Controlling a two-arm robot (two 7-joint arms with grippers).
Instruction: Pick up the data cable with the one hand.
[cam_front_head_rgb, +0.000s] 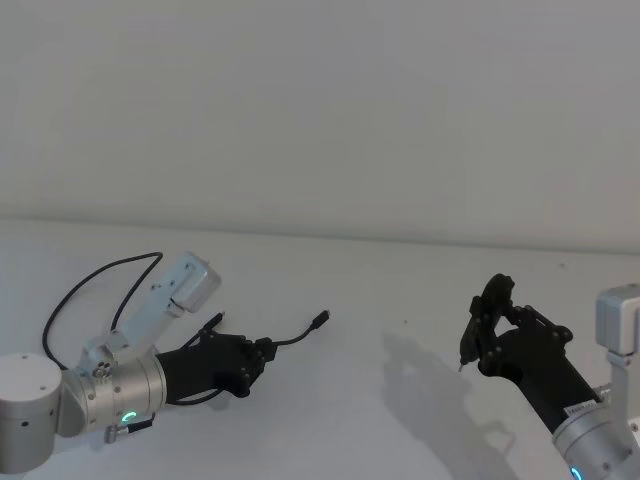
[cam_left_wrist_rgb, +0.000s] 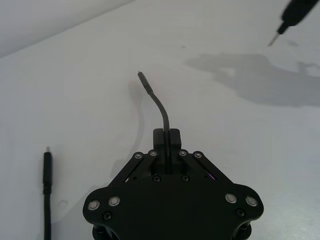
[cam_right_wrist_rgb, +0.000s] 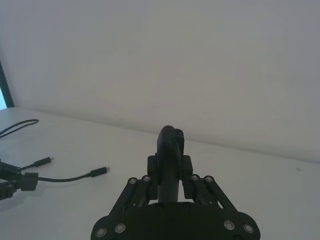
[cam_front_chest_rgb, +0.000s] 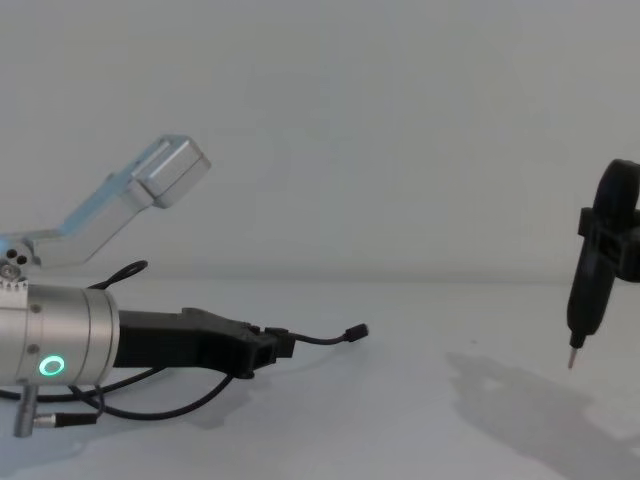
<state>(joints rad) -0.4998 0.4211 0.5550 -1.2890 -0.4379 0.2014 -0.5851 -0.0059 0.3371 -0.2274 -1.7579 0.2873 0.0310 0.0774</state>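
Left gripper (cam_front_head_rgb: 262, 352): I see it low over the white table (cam_front_head_rgb: 400, 420), jaws clenched on the data cable (cam_front_head_rgb: 295, 338).
Data cable: pinched near one end, a short plug stub poking past the fingertips and the rest looping back beside the wrist.
Right gripper (cam_front_head_rgb: 490, 318): well apart, clamped on a pointed tool (cam_front_chest_rgb: 590, 275).

left arm (cam_front_head_rgb: 110, 385): low over the table's (cam_front_head_rgb: 390, 430) near left part, silver wrist level, green ring (cam_front_chest_rgb: 51, 366) lit, reaching toward the middle | left gripper (cam_front_head_rgb: 262, 354): jaws pressed together on the data cable (cam_front_head_rgb: 297, 338) | right arm (cam_front_head_rgb: 590, 425): near right corner, raised | right gripper (cam_right_wrist_rgb: 170, 166): clamped round a pen-like tool (cam_front_chest_rgb: 588, 290), tip clear of the surface
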